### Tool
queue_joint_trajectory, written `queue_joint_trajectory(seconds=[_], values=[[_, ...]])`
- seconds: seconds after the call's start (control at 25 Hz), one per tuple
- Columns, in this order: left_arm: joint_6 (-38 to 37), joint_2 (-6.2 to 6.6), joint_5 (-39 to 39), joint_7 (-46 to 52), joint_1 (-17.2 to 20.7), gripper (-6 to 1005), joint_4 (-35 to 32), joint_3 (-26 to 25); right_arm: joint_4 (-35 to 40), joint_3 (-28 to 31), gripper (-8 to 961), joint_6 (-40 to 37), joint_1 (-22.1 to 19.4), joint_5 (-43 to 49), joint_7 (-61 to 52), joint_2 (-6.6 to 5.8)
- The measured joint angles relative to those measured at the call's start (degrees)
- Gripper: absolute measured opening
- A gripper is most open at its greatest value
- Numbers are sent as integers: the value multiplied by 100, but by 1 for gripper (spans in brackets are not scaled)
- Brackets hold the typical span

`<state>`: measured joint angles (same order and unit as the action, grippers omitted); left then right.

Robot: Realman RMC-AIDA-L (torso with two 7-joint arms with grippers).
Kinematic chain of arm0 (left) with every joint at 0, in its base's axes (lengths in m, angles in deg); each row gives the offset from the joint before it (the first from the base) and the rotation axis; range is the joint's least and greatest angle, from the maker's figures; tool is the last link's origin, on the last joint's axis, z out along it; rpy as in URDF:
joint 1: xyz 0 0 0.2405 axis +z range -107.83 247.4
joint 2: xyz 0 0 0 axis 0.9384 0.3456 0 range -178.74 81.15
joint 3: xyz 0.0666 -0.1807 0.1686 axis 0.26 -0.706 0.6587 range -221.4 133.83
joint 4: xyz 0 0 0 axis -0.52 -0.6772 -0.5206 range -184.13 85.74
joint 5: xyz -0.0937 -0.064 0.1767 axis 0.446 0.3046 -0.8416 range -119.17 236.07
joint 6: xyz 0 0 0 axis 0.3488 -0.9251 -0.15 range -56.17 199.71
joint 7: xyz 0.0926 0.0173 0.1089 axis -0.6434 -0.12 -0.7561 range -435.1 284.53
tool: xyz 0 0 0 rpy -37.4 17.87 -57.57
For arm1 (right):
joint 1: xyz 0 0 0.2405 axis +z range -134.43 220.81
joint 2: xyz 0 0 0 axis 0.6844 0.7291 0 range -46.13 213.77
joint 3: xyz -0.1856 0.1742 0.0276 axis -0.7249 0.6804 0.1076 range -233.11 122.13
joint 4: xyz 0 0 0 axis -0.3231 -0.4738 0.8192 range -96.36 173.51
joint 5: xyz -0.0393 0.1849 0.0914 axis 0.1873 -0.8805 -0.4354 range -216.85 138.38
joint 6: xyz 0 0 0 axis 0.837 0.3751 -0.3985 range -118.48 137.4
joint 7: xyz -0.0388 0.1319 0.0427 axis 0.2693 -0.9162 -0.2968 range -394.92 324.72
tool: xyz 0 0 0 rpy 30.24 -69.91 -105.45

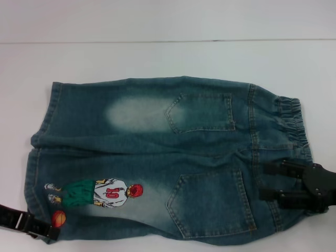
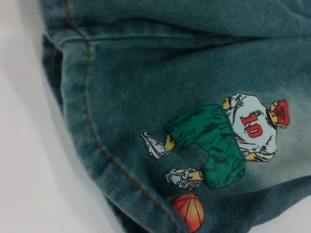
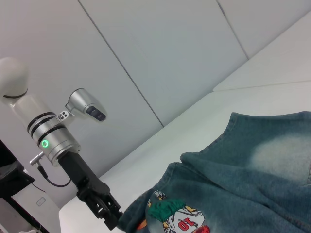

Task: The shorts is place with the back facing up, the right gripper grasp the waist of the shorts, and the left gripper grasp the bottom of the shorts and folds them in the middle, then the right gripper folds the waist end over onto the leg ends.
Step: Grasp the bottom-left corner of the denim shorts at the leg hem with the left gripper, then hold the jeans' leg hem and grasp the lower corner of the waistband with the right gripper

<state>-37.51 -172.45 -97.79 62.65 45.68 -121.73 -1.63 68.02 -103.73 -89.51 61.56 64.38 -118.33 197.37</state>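
- The blue-green faded denim shorts [image 1: 157, 157] lie flat on the white table [image 1: 157, 58], back pockets up, so both ends are free to be gripped for the fold along the middle.
- The ruffled elastic waist [image 1: 291, 123] is on the robot's right, the stitched leg ends [image 1: 39, 157] on its left, near the cartoon print.
- The black boxy right gripper [image 1: 270, 182] lies over the waist edge, its two fingers spread apart above the denim; it seems not yet closed on the cloth.
- The left gripper [image 1: 44, 231] with the silver wrist is at the near leg-end corner; whether its jaws hold the hem I cannot tell.
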Motion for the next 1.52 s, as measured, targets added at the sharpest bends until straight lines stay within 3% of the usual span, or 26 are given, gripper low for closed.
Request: queue_joint_trajectory(seconds=[0.72, 0.96, 1.12, 1.32, 1.52], values=[[88, -19, 158, -208, -2, 57, -4, 7, 0, 173, 943, -64, -33, 8, 0, 0], [47, -23, 211, -206, -43, 57, -43, 9, -23, 1126, 943, -526, -236, -4, -72, -44], [42, -25, 229, -202, -76, 57, -69, -5, -75, 1874, 944, -529, -626, 7, -193, -98], [39, -26, 243, -194, -134, 56, -68, 19, -148, 2266, 944, -243, -1063, 24, -417, -125], [38, -27, 306, -179, -146, 56, -53, 55, -228, 2419, 943, 91, -1437, 210, -263, -21]])
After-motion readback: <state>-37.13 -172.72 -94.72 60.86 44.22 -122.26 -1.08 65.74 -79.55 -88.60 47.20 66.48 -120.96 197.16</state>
